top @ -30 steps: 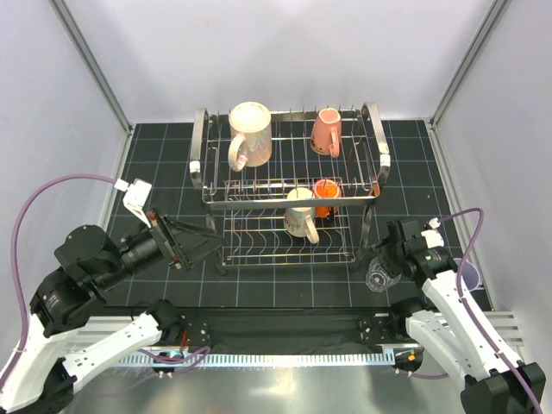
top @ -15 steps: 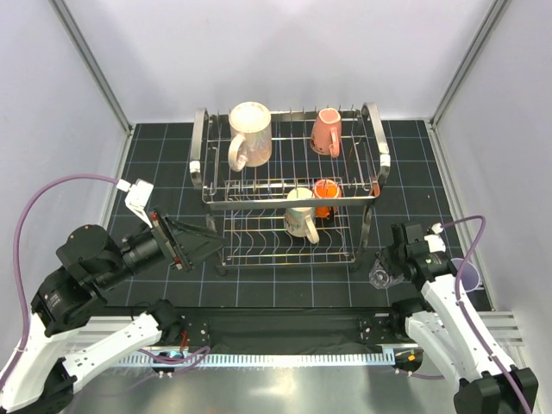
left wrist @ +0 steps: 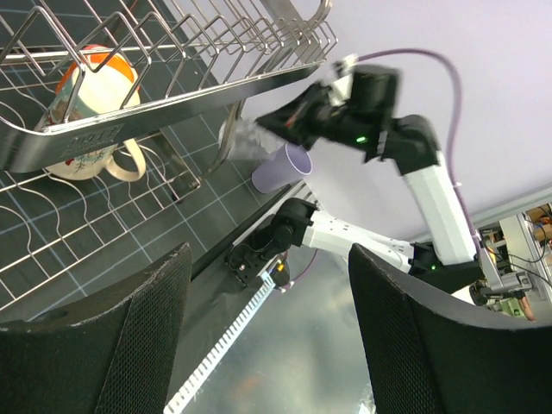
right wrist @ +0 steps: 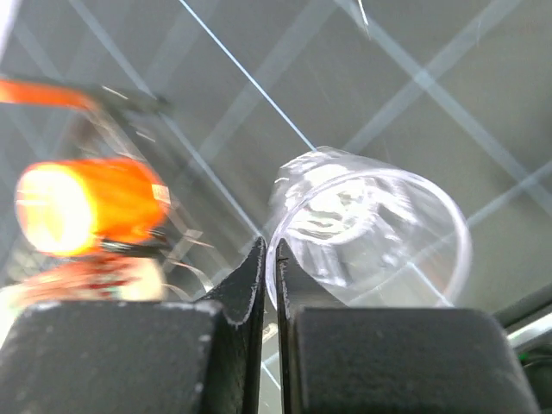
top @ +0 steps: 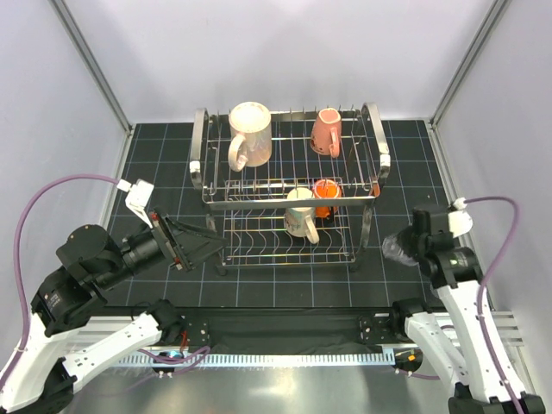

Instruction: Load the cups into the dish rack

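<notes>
While you look down from above, note that the dish rack [top: 373, 138] stands in the middle of the worktop [top: 155, 147] with four cups in it. The beige-pink mug [top: 250, 134] and salmon-pink mug [top: 326, 131] sit on the upper tier, and the cream mug [top: 300, 216] and small orange cup [top: 326, 195] on the lower one. Your right pincer [top: 404, 245] hangs just off the rack's right end, above the worktop, with the clear glass tumbler [top: 392, 250] in its grip. Your left pincer [top: 197, 246] hovers near the rack's left front corner, spread wide and carrying nothing. From the left wrist you see the lavender tumbler [left wrist: 280, 168] standing on the worktop beyond the rack's right leg, not yet loaded. From the right wrist the jaws are almost together, pinching only the tumbler's thin wall at the rim, with the blurred orange cup off to the left. Treat that glass as light but slick and brittle. A pinch on one wall probably lets it swing or slide, so carry it gently, keep it from knocking the chrome wires, and lower it into a free spot before you let go. The lavender tumbler can likely be taken the same way, by its rim, though you cannot tell from here what it is made of.
</notes>
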Tool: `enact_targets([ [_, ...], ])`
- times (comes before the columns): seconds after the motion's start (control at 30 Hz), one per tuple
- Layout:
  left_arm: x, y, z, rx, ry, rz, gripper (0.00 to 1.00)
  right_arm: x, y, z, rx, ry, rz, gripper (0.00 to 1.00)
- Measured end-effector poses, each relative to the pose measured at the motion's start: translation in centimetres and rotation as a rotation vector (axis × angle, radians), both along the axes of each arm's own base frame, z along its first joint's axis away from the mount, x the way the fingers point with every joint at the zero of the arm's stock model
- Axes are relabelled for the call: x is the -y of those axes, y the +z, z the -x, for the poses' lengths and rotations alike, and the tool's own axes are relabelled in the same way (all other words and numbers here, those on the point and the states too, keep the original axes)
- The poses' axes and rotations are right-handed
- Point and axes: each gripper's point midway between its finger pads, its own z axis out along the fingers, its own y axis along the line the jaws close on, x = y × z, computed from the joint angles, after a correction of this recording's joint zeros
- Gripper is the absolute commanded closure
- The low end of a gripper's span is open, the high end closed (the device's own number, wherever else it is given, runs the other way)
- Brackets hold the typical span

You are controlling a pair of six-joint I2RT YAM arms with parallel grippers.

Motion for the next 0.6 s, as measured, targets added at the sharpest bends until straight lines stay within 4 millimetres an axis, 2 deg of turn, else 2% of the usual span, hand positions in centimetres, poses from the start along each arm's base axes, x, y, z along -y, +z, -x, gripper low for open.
enact_targets([
  [0.03, 0.0, 0.0, 0.0, 0.000, 0.000, 0.000, 0.28, 0.3, 1.6, -0.2, 0.035, 0.005, 0.024, 0.96],
  [0.17, 0.0, 0.0, 0.0, -0.001, -0.001, -0.001, 0.27, 1.6, 10.5, -0.6, 0.234, 0.036, 0.130, 0.96],
  [0.3, 0.3, 0.0, -0.1, -0.007, -0.004, -0.001, 0.27, 2.2, 17.8, 0.5, 0.406, 0.076, 0.200, 0.96],
  [0.43, 0.6, 0.2, -0.2, -0.016, -0.015, 0.010, 0.25, 1.7, 22.7, 1.7, 0.538, 0.137, 0.230, 0.96],
  [0.6, 1.1, 0.8, -0.2, -0.010, -0.025, 0.040, 0.21, -0.9, 28.5, 3.4, 0.727, 0.287, 0.196, 0.96],
])
